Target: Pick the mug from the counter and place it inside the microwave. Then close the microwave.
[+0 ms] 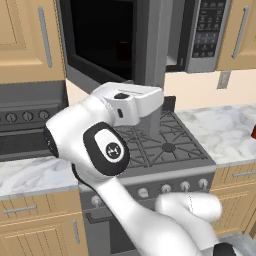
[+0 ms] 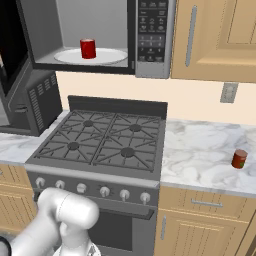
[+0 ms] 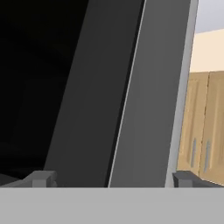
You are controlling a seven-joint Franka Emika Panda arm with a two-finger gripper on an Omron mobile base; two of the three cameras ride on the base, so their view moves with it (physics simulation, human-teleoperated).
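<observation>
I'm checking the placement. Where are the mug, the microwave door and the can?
mug [image 2: 88,49], right base view, its red side.
microwave door [image 3: 144,100], hand view, its grey frame.
can [image 2: 239,159], right base view, its body.

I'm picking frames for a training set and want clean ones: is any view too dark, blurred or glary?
Left base view: the microwave door window renders near black, no glare. Right base view: evenly lit and sharp; the red mug reads clearly on the white plate. Hand view: the door sits very close, its left half almost black; edges soft.
</observation>
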